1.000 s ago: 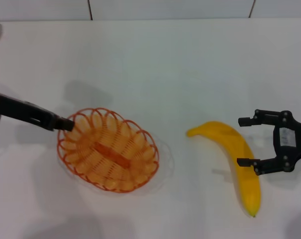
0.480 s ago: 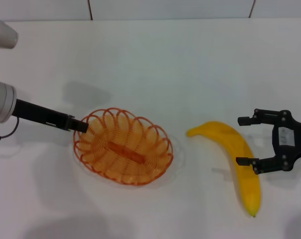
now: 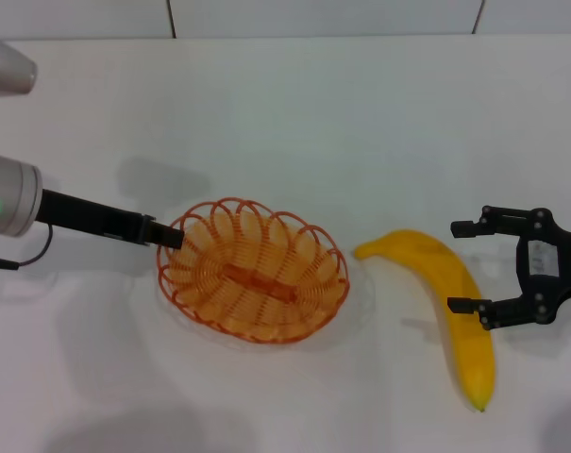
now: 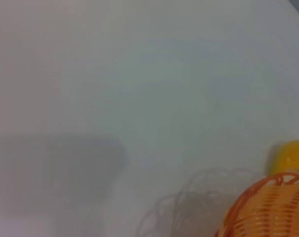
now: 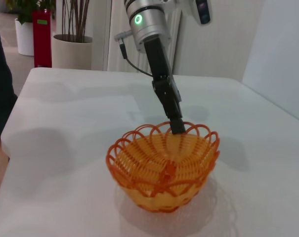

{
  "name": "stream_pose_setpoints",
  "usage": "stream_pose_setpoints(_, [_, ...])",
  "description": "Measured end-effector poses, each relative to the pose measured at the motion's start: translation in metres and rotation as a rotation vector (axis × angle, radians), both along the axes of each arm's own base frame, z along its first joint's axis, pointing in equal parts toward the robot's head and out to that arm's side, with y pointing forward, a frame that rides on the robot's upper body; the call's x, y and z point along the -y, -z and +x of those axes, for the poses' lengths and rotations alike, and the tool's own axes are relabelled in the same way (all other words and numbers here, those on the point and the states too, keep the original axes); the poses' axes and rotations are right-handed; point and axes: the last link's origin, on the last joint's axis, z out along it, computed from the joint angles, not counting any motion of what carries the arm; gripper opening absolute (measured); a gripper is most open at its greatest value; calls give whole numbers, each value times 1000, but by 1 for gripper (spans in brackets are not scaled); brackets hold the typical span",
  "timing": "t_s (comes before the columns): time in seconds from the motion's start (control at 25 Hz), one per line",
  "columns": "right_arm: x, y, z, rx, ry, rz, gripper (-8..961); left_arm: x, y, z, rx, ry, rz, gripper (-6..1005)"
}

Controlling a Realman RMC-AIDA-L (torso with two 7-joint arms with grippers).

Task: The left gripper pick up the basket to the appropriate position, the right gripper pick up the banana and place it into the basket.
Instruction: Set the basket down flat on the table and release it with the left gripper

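The orange wire basket (image 3: 257, 283) is left of the table's centre. My left gripper (image 3: 169, 235) is shut on its left rim. I cannot tell whether the basket touches the table. The right wrist view shows the left gripper (image 5: 176, 126) pinching the far rim of the basket (image 5: 164, 168). The yellow banana (image 3: 460, 321) lies on the table to the right of the basket, apart from it. My right gripper (image 3: 457, 268) is open, its fingers raised near the banana's middle. The left wrist view shows a bit of the basket (image 4: 273, 212) and of the banana (image 4: 290, 155).
The white table (image 3: 294, 123) stretches bare behind the basket and the banana. In the right wrist view the table's far edge (image 5: 21, 89) shows, with potted plants (image 5: 70, 29) on the floor beyond it.
My left gripper has carried the basket to the right, closer to the banana. The right gripper and the banana have not moved.
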Motion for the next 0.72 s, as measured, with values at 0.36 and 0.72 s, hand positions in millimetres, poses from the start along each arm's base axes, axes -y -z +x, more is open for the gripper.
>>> stream_pose_setpoints(0.36, [0, 0, 0, 0, 1, 0, 887, 2, 4, -5, 7, -37, 0, 48])
stream_pose_setpoints(0.72, [2, 0, 2, 1, 10, 0, 887, 1, 1, -7, 47, -64, 28, 49])
